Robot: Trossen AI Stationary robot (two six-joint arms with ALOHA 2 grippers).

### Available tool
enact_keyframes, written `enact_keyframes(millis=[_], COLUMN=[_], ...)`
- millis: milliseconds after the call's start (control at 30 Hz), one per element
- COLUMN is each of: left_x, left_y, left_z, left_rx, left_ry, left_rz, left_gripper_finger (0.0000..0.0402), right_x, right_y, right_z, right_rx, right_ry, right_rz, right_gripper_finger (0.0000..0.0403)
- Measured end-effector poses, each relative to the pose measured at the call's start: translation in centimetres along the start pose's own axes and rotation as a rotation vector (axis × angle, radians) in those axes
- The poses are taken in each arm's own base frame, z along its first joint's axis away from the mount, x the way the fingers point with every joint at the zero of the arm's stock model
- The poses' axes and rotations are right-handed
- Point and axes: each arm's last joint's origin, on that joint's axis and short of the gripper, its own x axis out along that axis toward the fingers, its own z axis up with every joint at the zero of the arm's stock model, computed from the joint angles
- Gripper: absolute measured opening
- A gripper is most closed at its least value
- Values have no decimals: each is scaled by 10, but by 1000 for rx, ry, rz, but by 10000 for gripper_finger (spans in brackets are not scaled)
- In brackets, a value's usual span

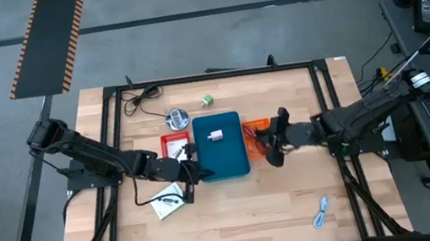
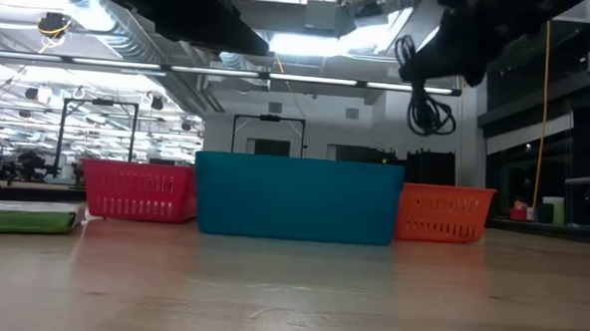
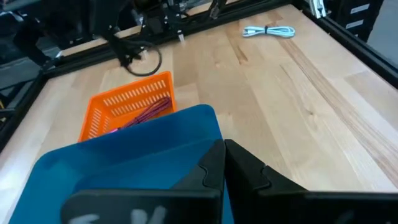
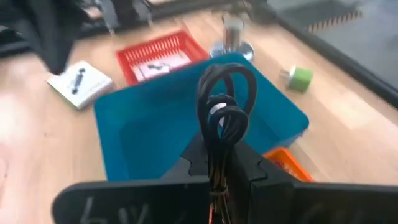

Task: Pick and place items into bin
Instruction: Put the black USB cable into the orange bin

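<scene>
My right gripper [image 4: 217,169] is shut on a coiled black cable [image 4: 225,106] and hovers between the orange basket [image 1: 254,128] and the blue bin [image 1: 222,155]. In the low view the cable [image 2: 428,96] hangs high above the orange basket [image 2: 443,213]. A pale block [image 1: 215,135] lies in the blue bin. A reddish cable [image 3: 148,112] lies in the orange basket. My left gripper [image 3: 224,158] is shut and empty above the bin's near left corner. One white card [image 1: 167,203] lies on the table and another [image 4: 155,62] in the red basket. The green cube [image 1: 208,100] and the blue-white cable [image 1: 322,211] rest on the table. My right gripper pinches the black cable's bundled middle [image 4: 219,152] between its two fingers. The coil's loops [image 4: 227,81] stick out past the fingertips. In the low view the cable is lifted clear and hangs below the gripper.
A shiny silver round object [image 1: 178,117] stands behind the red basket [image 1: 174,144]. Another black cable [image 1: 143,97] lies near the far left corner. A dark metal frame [image 1: 208,76] runs around the tabletop. Bare wood lies along the near edge.
</scene>
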Motion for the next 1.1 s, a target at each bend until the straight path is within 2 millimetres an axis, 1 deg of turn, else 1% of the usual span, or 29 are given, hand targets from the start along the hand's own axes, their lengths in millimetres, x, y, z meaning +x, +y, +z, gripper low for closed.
enact_keyframes(millis=[133,233,367,500,600,667,733,833,933,1100], left_x=[0,0,0,0,0,0,0,0,0,0], left_y=[0,0,0,0,0,1,1,1,1,1], left_z=[0,0,0,-1,-2,-2,-2,-2,-2,-2], left_rx=[0,1,1,3,5,4,4,4,10,67], left_ry=[1,3,5,10,17,17,17,17,16,16], left_rz=[0,0,0,-1,0,1,2,1,1,1], left_gripper_finger=[3,3,5,5,3,2,3,5,5,2], right_x=[8,11,15,19,27,34,42,53,62,72], right_y=[-13,-22,-32,-36,-34,-34,-34,-34,-36,-36], right_z=[9,20,31,47,58,62,61,63,58,49], right_rx=[41,69,106,120,115,110,102,108,144,162], right_ry=[80,109,195,260,296,344,394,419,474,539], right_rz=[11,1,-23,-44,-65,-78,-95,-99,-79,-110], right_gripper_finger=[9,9,9,9,9,9,9,9,9,8])
